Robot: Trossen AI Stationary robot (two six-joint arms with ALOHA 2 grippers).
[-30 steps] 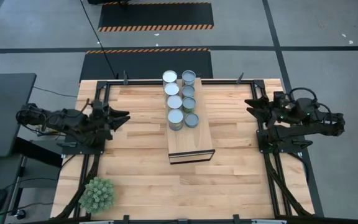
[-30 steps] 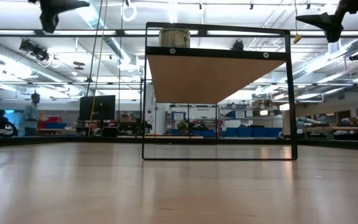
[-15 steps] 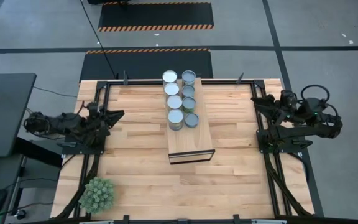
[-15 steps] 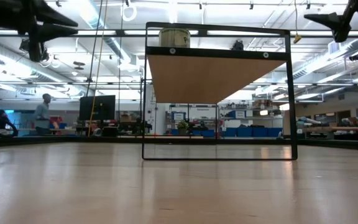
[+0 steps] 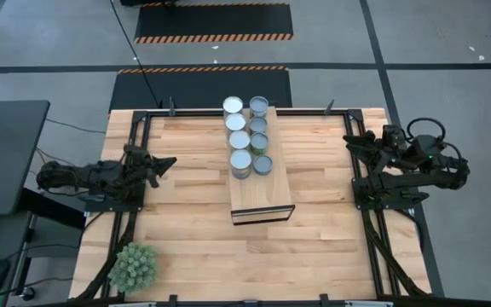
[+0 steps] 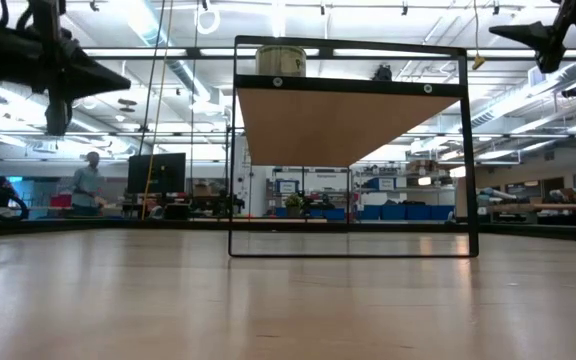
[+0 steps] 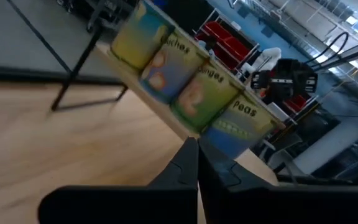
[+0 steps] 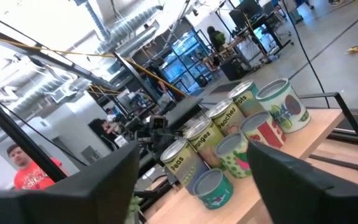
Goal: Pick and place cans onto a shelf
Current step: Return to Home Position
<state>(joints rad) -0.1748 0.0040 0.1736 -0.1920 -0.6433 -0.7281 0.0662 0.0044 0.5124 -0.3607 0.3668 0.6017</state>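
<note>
All eight cans [image 5: 247, 136] sit in two tight rows toward the far end of the shelf [image 5: 262, 198], between the two claws and well apart from both. The left claw [image 5: 165, 161] hangs over its side of the tabletop [image 5: 186, 213] with fingers pressed together, holding nothing. The right claw [image 5: 350, 141] hovers at the opposite side, fingers spread wide, also empty.

Handling-wise, I'd guess stiff metal, fairly hefty if full, with glossy labels like the Peas can [image 7: 238, 127] that could slip. Best hold looks like across the side wall at mid-height, from the outer side, since they're packed close. The short can [image 8: 210, 186] leaves little wall to grab.
</note>
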